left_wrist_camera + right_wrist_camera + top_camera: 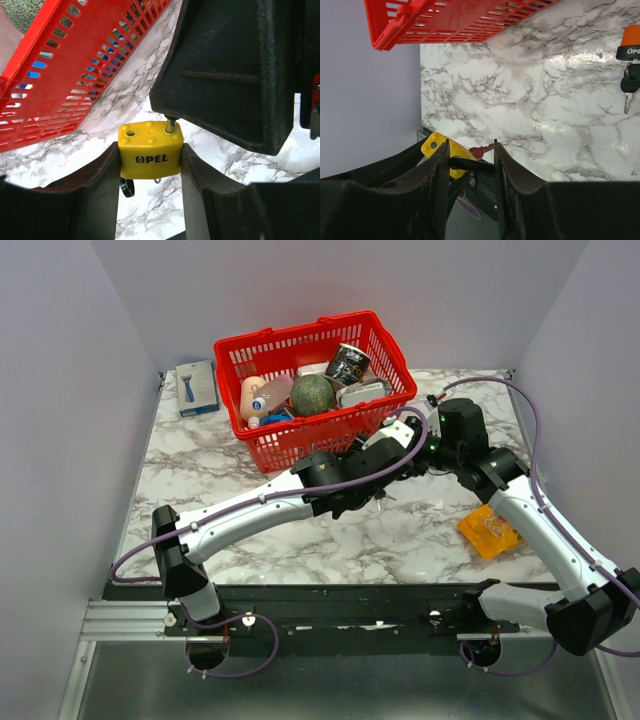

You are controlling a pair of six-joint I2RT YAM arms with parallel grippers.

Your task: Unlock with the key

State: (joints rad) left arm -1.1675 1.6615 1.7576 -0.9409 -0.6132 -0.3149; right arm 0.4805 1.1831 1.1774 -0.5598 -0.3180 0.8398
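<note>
A yellow padlock (150,150) marked OPEL sits squeezed between my left gripper's (150,192) two fingers, held above the marble table. Its shackle post (170,124) runs up into the black body of my right gripper (470,167). In the right wrist view a black shackle bar (472,165) spans the gap between the right fingers, with the yellow padlock (436,146) just behind the left finger. A black key head (127,187) and a thin ring hang under the padlock. A red part of my left gripper shows behind the bar. In the top view both grippers meet near the basket's front (390,475).
A red basket (300,435) full of groceries stands just behind the grippers. An orange padlock (630,42) with black keys (628,85) lies on the marble. An orange packet (490,532) lies at the right and a blue-grey box (196,387) at the back left.
</note>
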